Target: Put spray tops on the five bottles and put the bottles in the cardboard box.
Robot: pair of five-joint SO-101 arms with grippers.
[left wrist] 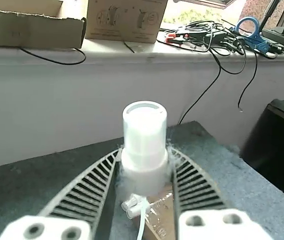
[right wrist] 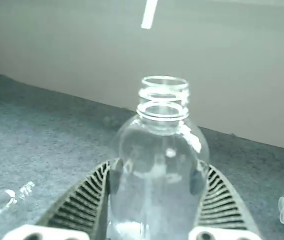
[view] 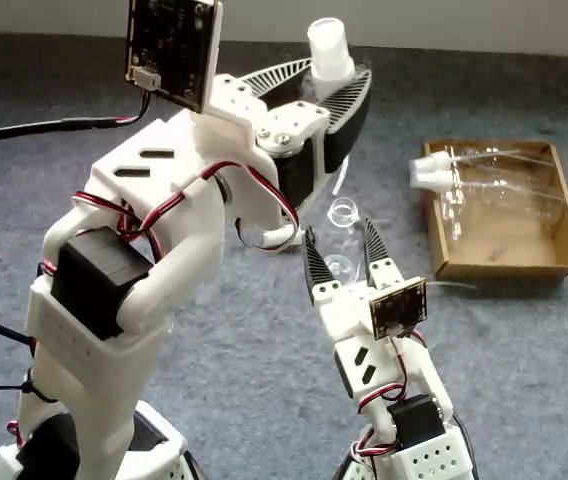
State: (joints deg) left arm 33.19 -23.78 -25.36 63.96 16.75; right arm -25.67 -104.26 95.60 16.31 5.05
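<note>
My left gripper (view: 332,75) (left wrist: 144,155) is raised high over the table, shut on a white spray top (view: 329,50) (left wrist: 143,142). The top's thin dip tube (view: 342,180) (right wrist: 149,12) hangs down from it. Below it, my right gripper (view: 338,232) (right wrist: 158,167) is shut on an upright clear bottle (view: 339,266) (right wrist: 157,165) with an open neck. The cardboard box (view: 554,265) lies at the right, with clear bottles (view: 504,195) fitted with white spray tops (view: 432,170) lying inside.
Another clear bottle (right wrist: 2,205) lies on its side on the grey carpet beside my right gripper. The left arm's body (view: 134,280) fills the front left of the high view. A pale wall (right wrist: 232,60) rises behind the carpet.
</note>
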